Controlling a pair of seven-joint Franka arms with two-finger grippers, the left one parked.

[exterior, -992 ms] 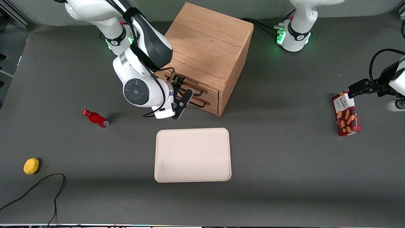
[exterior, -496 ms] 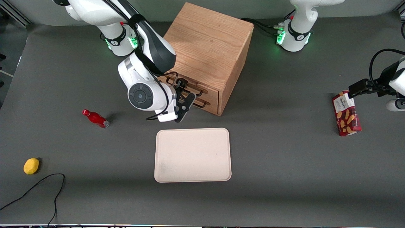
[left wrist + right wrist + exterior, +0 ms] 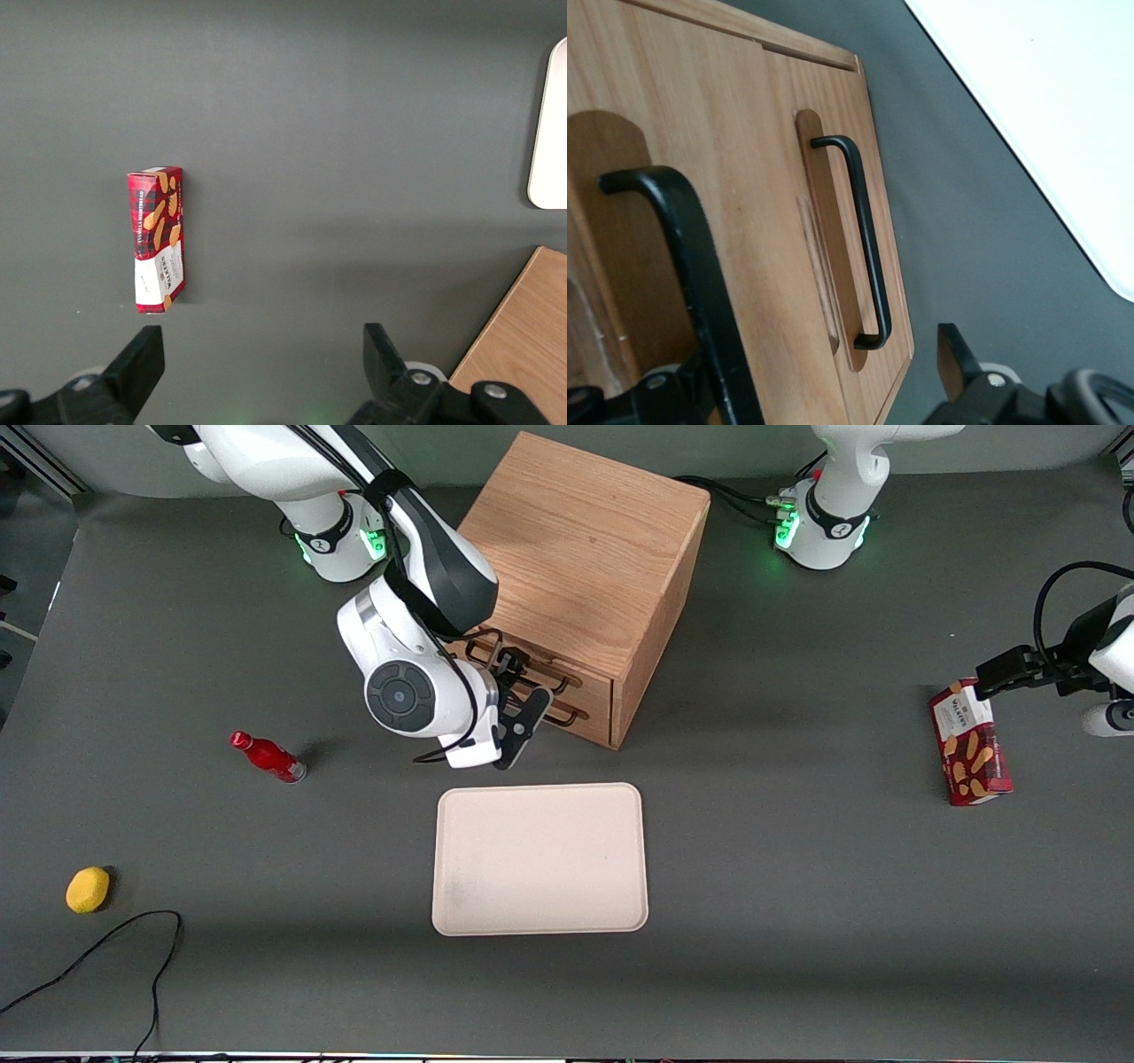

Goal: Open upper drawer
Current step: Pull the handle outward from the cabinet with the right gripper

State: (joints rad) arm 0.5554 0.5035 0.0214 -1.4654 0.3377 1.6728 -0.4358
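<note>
Boxy oak cabinet (image 3: pixel 589 558) standing on the grey bench (image 3: pixel 797 886), upper drawer (image 3: pixel 532 670) at the top of its front, pushed in flush, directly above the lower drawer (image 3: pixel 833 230). Gripper (image 3: pixel 523 691) right at that drawer front, fingers spread apart, one finger (image 3: pixel 957 359) out over the bench, the thick black upper handle (image 3: pixel 691 266) standing between the two fingers, nothing clamped. Thin black lower handle (image 3: pixel 868 248) just beside, untouched.

Nearer the front camera than the cabinet, a cream tray (image 3: pixel 540 859), lying flat, well apart from the drawer fronts. Toward the working arm's end, a red bottle (image 3: pixel 267 756) standing upright, and nearer the camera a yellow lemon (image 3: pixel 88 889) with a black cable (image 3: pixel 115 948) close by. Toward the parked arm's end, a red biscuit box (image 3: pixel 969 742), far from the cabinet.
</note>
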